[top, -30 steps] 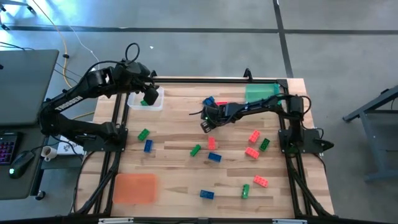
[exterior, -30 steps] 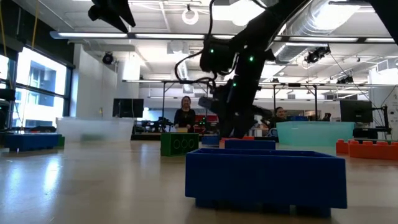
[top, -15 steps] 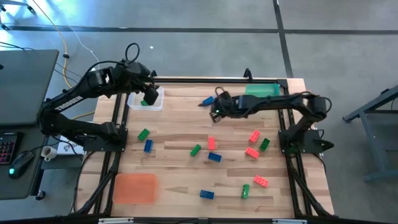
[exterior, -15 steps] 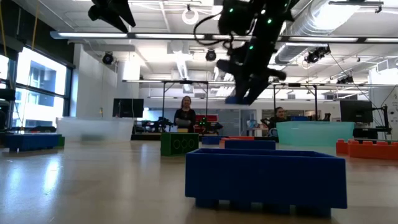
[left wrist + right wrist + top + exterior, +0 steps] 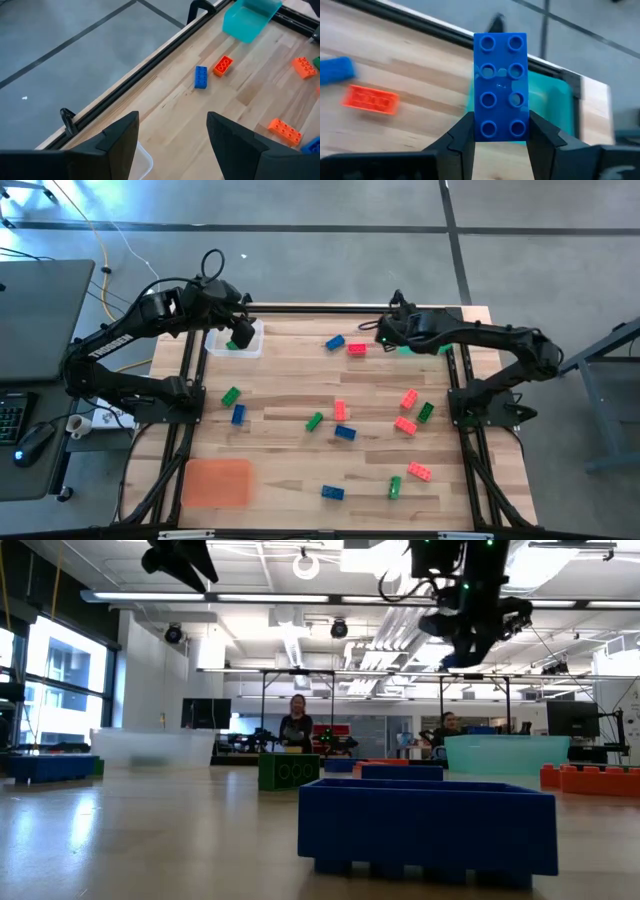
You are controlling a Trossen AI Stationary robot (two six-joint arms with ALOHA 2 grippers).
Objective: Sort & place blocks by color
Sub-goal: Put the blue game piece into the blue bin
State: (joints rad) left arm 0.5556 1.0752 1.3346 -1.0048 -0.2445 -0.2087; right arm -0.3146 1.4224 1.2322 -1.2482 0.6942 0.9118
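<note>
Small red, green and blue studded blocks lie scattered on the wooden table (image 5: 290, 385). My right gripper (image 5: 384, 333) hangs above the table's far right part, beside the green tray (image 5: 425, 330), shut on a blue block (image 5: 500, 85). It shows high up in the low view (image 5: 470, 640). My left gripper (image 5: 240, 335) hovers open over the clear tray (image 5: 222, 343) at the far left, with nothing between its fingers (image 5: 120, 135). A green piece (image 5: 233, 344) shows in that tray by the gripper. My right gripper pinches the blue block between its two fingers (image 5: 462, 135), one on each long side, near one end (image 5: 486, 127). The studded face is turned toward the wrist camera and the block sticks out lengthwise beyond the fingertips. It is lifted clear of the table.
A loose blue block (image 5: 335, 342) and a red one (image 5: 356, 349) lie just left of my right gripper. More blocks lie around the table's middle and near right (image 5: 345, 432) (image 5: 419, 471). An orange tray (image 5: 215, 480) sits at the near left. People stand in the room behind (image 5: 298, 725).
My right gripper has risen from the table's middle and swung toward the far right, to the edge of the green tray, carrying the blue block lifted clear. My left arm has kept still.
</note>
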